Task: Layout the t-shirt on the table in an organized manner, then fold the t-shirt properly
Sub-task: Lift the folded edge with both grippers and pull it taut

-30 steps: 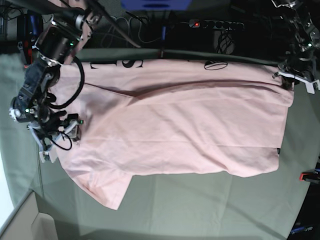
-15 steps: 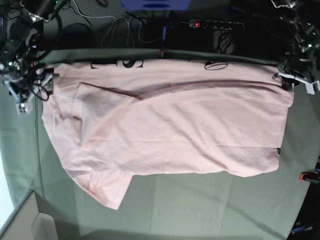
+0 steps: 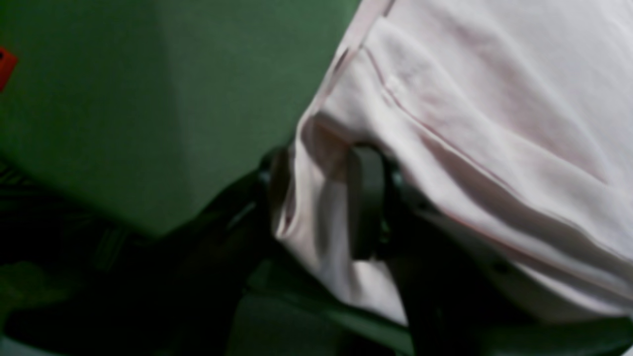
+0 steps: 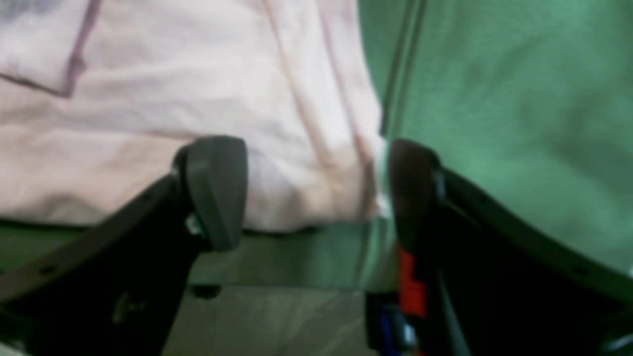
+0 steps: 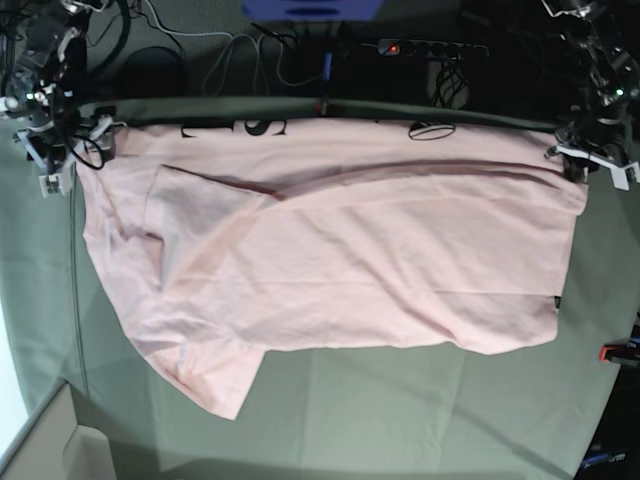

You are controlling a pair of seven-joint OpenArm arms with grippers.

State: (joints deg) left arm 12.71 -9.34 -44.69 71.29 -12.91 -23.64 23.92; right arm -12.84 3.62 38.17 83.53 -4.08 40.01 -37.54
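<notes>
The pale pink t-shirt (image 5: 350, 250) lies spread across the grey-green table (image 5: 400, 420), with black lettering (image 5: 232, 127) showing at its far edge. One sleeve points toward the front left. At the shirt's far right corner, my left gripper (image 5: 590, 155) is part open around a fold of the fabric. The left wrist view shows that cloth lying loose between the parted dark fingers (image 3: 366, 202). My right gripper (image 5: 68, 150) hovers at the far left corner. Its pads (image 4: 215, 193) stand wide open in the right wrist view, with the shirt's hemmed corner (image 4: 316, 163) below the gap, not gripped.
A power strip (image 5: 430, 47) and loose cables (image 5: 250, 50) lie behind the table's far edge. A red clamp (image 5: 615, 352) sits at the right edge, and another red part (image 4: 405, 282) shows below the right gripper. A pale box (image 5: 50, 450) stands at the front left corner.
My right arm has swung from the shirt's left side up to the far left corner, jaws open throughout. The shirt's left shoulder now lies uncovered and spread. The left gripper has stayed put.
</notes>
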